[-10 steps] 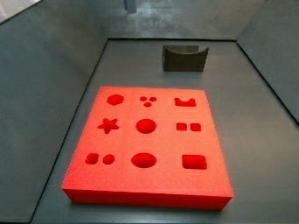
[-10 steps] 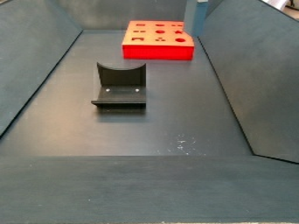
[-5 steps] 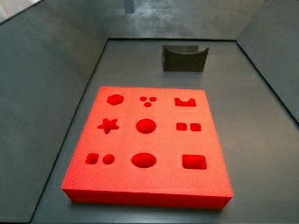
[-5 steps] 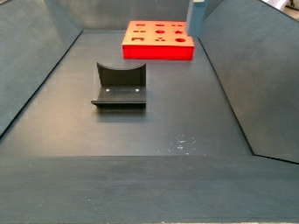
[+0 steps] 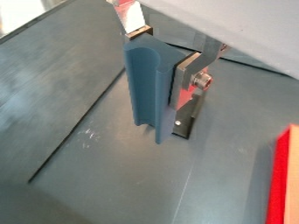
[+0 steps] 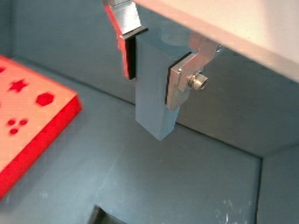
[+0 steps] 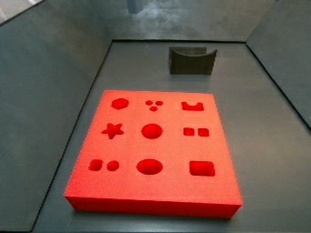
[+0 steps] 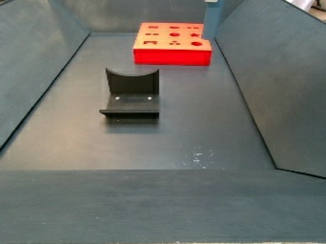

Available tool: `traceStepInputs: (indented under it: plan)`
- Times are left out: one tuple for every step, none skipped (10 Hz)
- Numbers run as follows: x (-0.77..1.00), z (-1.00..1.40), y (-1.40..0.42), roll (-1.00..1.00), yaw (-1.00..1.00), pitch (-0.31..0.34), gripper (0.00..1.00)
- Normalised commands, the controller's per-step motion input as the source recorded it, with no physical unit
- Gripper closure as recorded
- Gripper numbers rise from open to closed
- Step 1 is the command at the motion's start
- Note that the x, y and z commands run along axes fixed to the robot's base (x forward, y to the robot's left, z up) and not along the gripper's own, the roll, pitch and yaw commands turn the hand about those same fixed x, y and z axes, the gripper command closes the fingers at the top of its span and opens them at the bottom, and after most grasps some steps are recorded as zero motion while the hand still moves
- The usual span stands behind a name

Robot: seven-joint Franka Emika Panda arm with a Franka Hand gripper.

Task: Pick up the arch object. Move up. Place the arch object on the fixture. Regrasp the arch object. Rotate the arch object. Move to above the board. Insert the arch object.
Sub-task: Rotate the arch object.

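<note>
Tool: tool (image 5: 167,72) pinches the arch (image 5: 147,87) between its two silver fingers (image 5: 187,77); seen also in a wrist view (image 6: 156,68), well above the floor.
Arch: slate blue block, held upright with its long side hanging down past the finger pads; in a wrist view (image 6: 156,105) its lower end is clear of the floor and touches nothing else.
Floor: dark grey (image 8: 166,143), with a few pale specks in front of the fixture.
Fixture: dark notched block (image 8: 130,92) stands on the floor in a side view, nearer than the board; in a side view (image 7: 192,59) it lies beyond the board, well apart from it.
Board: red-orange slab (image 7: 152,150) lies flat on the floor with star, circle and square cutouts; an edge shows in both wrist views (image 5: 281,175) (image 6: 30,114); far end of the floor (image 8: 173,43).
</note>
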Motion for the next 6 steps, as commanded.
traceStepInputs:
  plan:
    - [-0.02,0.02,0.02,-0.07,-1.0,0.031,1.0]
    - [-0.02,0.02,0.02,-0.08,-1.0,0.037,1.0]
    - [-0.02,0.02,0.02,-0.1,-1.0,0.045,1.0]
    - [-0.02,0.02,0.02,-0.12,-1.0,0.054,1.0]
    - [0.0,0.0,0.0,-0.04,-1.0,0.018,1.0]
    - [0.0,0.0,0.0,-0.04,-1.0,0.019,1.0]
